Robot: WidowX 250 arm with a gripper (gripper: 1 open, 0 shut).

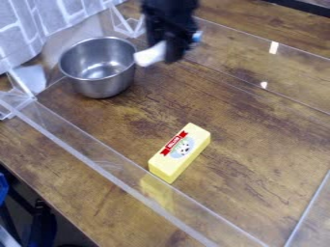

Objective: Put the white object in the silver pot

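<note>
My gripper (164, 46) hangs at the top middle of the camera view, pointing down, its dark body blurred. It is shut on the white object (151, 53), which sticks out to the lower left of the fingers. The white object hovers just right of the silver pot (98, 66), close to its right rim. The pot is a round shiny steel bowl standing on the wooden table at upper left, with nothing inside it.
A yellow rectangular block (179, 151) with a white and red label lies on the table at centre right. A clear plastic wall (116, 169) runs diagonally along the front. Grey patterned cloth (39, 24) sits behind the pot at upper left.
</note>
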